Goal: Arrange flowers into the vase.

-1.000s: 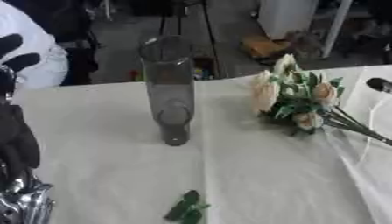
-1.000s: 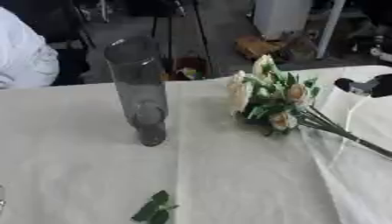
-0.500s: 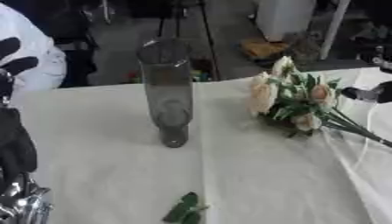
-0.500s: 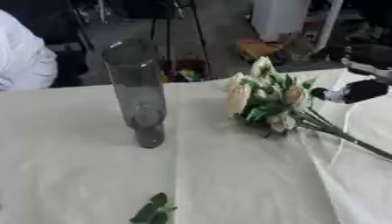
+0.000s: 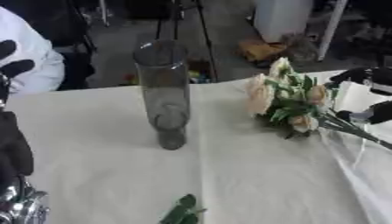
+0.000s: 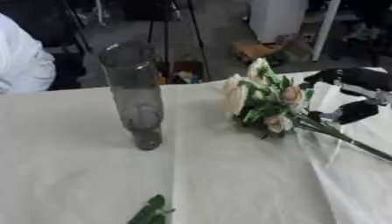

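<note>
Lying beside vase (image 6: 134, 96): flowers (image 6: 263, 101)

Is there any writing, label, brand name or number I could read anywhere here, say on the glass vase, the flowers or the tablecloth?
None can be read.
The vase: plain clear glass, no label visible.
The flowers: no tag or wrapper showing.
The tablecloth: plain pale cloth, no print.
The right robot hand: black, no marking legible.
The things on the floor behind the table: too blurred to show any text.
</note>
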`<control>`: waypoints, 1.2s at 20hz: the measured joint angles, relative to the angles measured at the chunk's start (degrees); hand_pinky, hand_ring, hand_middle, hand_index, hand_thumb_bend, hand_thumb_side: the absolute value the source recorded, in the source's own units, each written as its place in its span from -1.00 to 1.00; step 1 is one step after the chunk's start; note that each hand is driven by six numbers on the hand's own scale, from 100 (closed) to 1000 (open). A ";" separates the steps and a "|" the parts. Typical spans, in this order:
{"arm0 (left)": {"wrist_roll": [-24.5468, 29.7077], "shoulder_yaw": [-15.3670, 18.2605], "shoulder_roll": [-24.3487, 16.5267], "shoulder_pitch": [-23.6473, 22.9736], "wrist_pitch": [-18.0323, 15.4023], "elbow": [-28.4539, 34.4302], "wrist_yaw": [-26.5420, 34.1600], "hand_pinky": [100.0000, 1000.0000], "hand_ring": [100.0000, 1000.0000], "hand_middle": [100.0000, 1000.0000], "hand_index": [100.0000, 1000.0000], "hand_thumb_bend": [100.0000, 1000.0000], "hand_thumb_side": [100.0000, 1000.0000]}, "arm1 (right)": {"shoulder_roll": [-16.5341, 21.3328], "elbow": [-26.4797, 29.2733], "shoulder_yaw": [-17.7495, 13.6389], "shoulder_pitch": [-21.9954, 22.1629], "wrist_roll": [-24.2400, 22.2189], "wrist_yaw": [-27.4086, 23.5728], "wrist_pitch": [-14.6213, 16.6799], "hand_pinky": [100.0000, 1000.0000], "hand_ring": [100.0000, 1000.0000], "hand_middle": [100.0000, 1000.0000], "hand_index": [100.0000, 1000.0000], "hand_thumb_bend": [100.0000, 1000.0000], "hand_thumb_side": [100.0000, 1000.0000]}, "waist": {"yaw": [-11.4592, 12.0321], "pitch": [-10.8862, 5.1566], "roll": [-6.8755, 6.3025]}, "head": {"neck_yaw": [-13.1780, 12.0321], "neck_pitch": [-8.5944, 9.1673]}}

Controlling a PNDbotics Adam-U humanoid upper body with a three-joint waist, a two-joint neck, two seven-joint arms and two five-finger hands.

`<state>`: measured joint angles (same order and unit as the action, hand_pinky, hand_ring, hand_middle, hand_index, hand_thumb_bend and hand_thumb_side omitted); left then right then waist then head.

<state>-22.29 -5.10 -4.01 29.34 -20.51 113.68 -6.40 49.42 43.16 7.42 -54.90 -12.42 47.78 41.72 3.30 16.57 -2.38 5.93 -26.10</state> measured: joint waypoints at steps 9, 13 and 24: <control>0.12 -0.03 0.01 0.00 0.08 0.00 0.15 0.26 0.40 0.52 0.70 -0.43 0.90 | -0.32 -0.60 -0.87 0.58 -2.49 -0.47 -3.04 0.71 0.97 0.61 1.00 -0.18 0.47 | -0.03 0.47 -0.37 | 0.32 0.06; 0.12 -0.18 0.02 0.00 0.08 0.00 0.16 0.26 0.41 0.52 0.69 -0.44 0.90 | -0.47 -0.61 -1.20 0.97 -1.67 -0.47 -4.72 0.68 0.94 0.55 1.00 -0.20 0.49 | 0.13 0.65 -0.51 | 0.61 0.46; 0.25 -0.33 0.46 0.00 0.19 0.00 0.30 0.27 0.41 0.52 0.69 -0.45 0.90 | -1.62 -2.79 -1.89 0.92 0.95 0.91 -10.33 0.70 0.95 0.57 1.00 -0.22 0.50 | 0.26 1.09 -0.59 | 1.25 1.01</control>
<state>-22.04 -5.43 -3.55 29.34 -20.32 113.68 -6.10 47.79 40.37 5.53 -53.98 -11.47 48.69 31.39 3.56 17.66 -2.97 7.18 -25.09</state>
